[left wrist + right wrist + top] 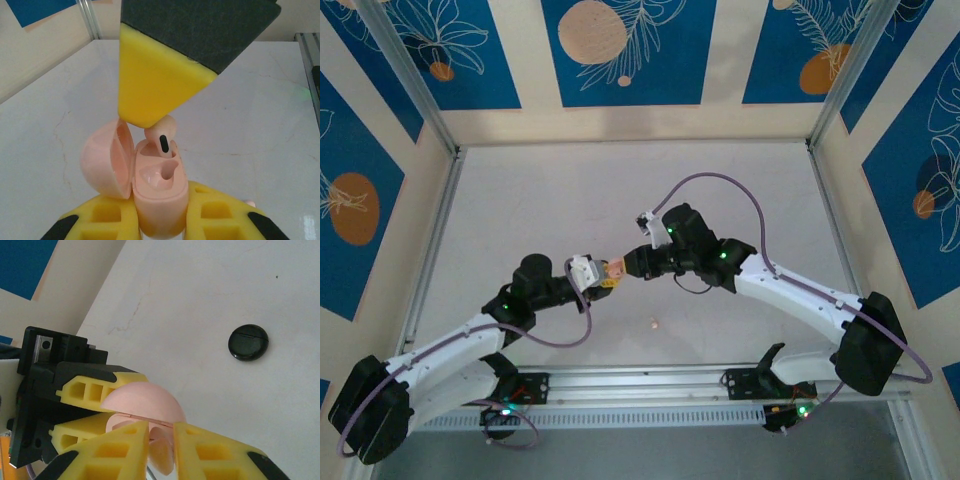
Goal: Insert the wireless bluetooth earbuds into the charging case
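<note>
My left gripper (160, 222) is shut on a pale pink charging case (161, 197), held upright with its lid (106, 160) swung open to the left. A pink earbud (164, 135) with a black mark stands stem-down in the case's far socket, while the near socket (162, 172) is bare. My right gripper (161, 440) is shut on that earbud (162, 455) from above, its yellow fingertips (160, 75) just over the case. In the top view both grippers (603, 272) (628, 266) meet at mid-table. A second pink earbud (654, 323) lies on the table nearer the arm bases.
A round black closed case (248, 343) lies on the white table (570, 200) beyond the grippers. Metal frame posts (435, 230) and walls bound the table on the left, right and back. A rail (650, 380) runs along the near edge.
</note>
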You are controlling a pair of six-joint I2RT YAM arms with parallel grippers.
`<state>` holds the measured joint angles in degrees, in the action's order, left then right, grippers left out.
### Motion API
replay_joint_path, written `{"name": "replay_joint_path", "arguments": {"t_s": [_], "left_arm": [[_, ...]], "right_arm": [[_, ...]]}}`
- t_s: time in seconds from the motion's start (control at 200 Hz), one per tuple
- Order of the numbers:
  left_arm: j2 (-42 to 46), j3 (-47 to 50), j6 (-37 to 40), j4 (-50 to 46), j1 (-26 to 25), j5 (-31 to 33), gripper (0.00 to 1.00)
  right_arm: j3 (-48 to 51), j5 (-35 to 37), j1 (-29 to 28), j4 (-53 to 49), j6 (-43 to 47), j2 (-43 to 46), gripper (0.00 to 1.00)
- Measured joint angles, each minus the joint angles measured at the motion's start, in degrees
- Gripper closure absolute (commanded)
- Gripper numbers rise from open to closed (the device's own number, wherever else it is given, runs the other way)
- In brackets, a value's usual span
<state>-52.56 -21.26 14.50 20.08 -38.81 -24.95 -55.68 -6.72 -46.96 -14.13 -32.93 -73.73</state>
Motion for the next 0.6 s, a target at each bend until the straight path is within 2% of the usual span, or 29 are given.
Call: {"name": "replay_joint_path", "arguments": {"t_s": [0.105, 0.2, 0.415, 0.6], "left_arm": [[0.02, 0.00, 0.00, 0.28, 0.00, 0.02, 0.82], [0.15, 0.00, 0.02, 0.72, 0.00, -0.07, 0.82], [0.33, 0.02, 0.00, 1.51, -0.02, -0.07, 0.82], [0.33, 0.02, 0.00, 1.77, -0.02, -0.09, 0.82]], "right_arm": [[0.87, -0.11, 0.00, 0.37, 0.28, 0.83, 0.67], [2.32, 0.33, 0.02, 0.31, 0.63, 3.15, 0.66], [3.21, 0.94, 0.17, -0.48, 0.46, 9.40, 0.75], [3.87, 0.24, 0.22, -0.46, -0.02, 8.26, 0.79]]}}
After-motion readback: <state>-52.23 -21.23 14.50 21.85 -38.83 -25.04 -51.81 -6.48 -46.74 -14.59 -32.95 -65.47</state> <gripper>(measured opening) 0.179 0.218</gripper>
